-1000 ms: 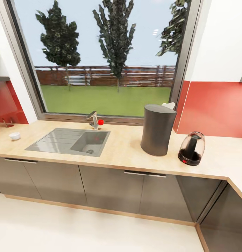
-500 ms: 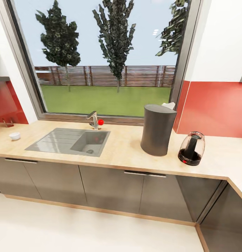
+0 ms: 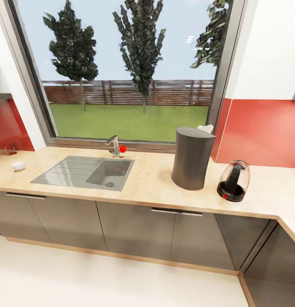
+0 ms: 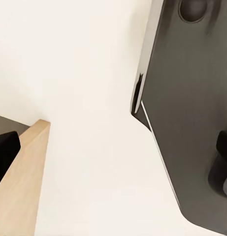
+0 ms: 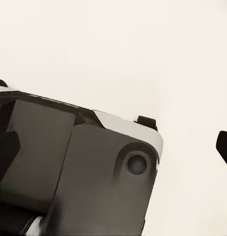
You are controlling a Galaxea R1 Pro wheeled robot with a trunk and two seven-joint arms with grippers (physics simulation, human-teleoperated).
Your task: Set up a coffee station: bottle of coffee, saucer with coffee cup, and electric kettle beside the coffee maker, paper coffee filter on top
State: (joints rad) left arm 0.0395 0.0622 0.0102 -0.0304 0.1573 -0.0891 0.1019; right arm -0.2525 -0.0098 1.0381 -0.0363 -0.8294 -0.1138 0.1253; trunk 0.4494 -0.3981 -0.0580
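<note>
Where the worktop [image 3: 151, 181] runs under the window [image 3: 130, 68], the coffee maker [image 3: 192, 158] is seen standing upright at about 3 o'clock from the sink [image 3: 85, 171]. A white paper filter [image 3: 206, 128] is perched at the maker's top rear edge. The kettle [image 3: 234, 181] is set just beside the maker, at its 4 o'clock, apart from it. A small white cup [image 3: 18, 166] is placed well away at the far 9 o'clock end of the worktop, with a small dark item [image 3: 10, 150] near it by the wall; whether a saucer lies under the cup cannot be told. The tap [image 3: 115, 146] with a red knob is mounted behind the sink. Dark grey cabinets [image 3: 134, 228] are fitted below.

On both wrist cameras, dark robot body panels over the pale floor [image 4: 83, 73] are shown; a wooden edge [image 4: 24, 182] is caught by the left one. Finger state: cannot be told for either arm, only dark slivers at the frame edges.
</note>
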